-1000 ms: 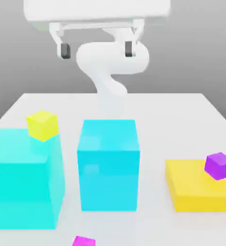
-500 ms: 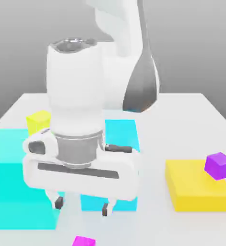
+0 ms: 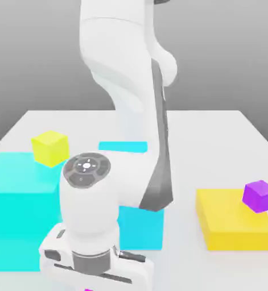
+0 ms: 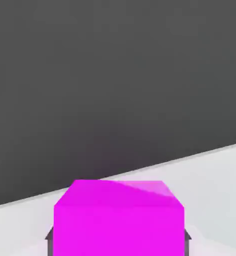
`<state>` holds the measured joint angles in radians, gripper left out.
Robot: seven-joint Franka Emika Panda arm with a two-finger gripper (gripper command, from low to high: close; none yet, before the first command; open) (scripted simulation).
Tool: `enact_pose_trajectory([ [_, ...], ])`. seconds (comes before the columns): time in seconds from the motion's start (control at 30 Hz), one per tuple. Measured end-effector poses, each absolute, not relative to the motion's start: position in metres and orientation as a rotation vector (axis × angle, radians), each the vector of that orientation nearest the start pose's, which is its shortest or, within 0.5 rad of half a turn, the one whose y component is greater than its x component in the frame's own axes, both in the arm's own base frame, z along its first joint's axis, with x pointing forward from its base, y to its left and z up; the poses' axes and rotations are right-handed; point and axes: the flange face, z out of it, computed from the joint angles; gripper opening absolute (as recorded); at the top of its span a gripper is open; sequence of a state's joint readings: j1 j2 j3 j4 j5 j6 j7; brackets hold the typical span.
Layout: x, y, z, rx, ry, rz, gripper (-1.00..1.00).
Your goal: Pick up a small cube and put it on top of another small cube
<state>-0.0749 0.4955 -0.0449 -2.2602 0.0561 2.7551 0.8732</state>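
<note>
Violet cube [image 3: 260, 196] on flat block [image 3: 233, 227].

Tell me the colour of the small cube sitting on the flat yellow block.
Violet-purple cube, clearest in the exterior view.

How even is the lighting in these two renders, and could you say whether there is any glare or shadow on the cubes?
Exterior view: soft, flat light, no hard shadows on the table; the purple cube has a lighter top face and darker sides. Hand view: the magenta cube shows a pale sheen across its top face, against a dark, featureless backdrop.
</note>
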Motion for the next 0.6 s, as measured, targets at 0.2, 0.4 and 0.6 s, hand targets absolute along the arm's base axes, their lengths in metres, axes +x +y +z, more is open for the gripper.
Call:
enact_pose_trajectory([
  [0.2,0.520,0.000,0.209,-2.813,1.346,0.016,-1.00],
  [0.4,0.462,0.153,0.258,-2.996,0.770,0.038,-1.00],
  [0.6,0.312,0.308,0.303,-3.130,-0.087,0.011,-1.00],
])
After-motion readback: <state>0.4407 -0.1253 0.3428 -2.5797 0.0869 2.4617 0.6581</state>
